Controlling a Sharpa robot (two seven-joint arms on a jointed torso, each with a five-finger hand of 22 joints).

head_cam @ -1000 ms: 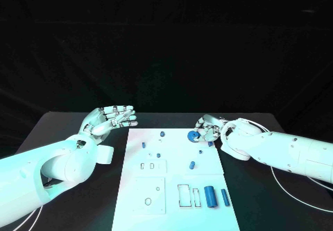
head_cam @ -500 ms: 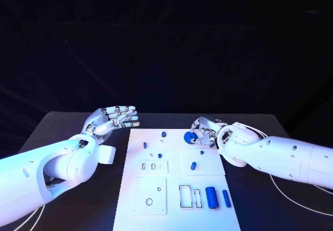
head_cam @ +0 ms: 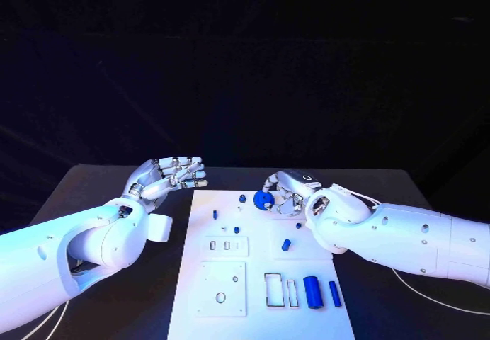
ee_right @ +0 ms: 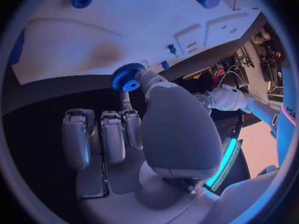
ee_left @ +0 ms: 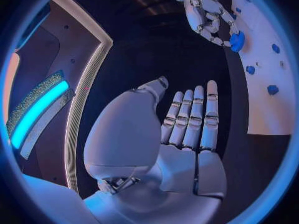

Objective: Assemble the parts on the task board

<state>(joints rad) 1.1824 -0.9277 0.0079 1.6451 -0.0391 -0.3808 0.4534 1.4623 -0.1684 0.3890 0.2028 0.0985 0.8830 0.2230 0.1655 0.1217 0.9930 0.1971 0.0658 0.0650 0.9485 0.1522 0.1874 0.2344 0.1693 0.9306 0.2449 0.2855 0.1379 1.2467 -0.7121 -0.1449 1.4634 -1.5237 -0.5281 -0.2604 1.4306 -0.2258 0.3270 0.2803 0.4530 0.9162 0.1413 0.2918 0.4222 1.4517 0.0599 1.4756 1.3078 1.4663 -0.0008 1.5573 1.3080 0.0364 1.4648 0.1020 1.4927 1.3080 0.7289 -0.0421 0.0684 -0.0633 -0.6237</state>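
Note:
The white task board [head_cam: 230, 283] lies in the middle of the black table. My right hand [head_cam: 286, 190] hangs over the board's far edge and pinches a blue toothed gear [head_cam: 263, 201] [ee_right: 127, 76] [ee_left: 236, 41] between thumb and a finger. Small blue pegs [head_cam: 214, 213] stand on the board's far half. Two blue cylinders [head_cam: 312, 291] lie near the board's near right corner. My left hand [head_cam: 163, 178] [ee_left: 187, 119] floats left of the board's far corner, fingers straight and loosely together, holding nothing.
A white rectangular frame piece [head_cam: 272, 289] lies beside the cylinders. Square plates with slots and holes [head_cam: 221, 287] sit on the board's left half. Black table surface [head_cam: 122, 297] surrounds the board on both sides.
My right hand has carried the gear leftward along the board's far edge, toward the pegs. The left hand has stayed where it was.

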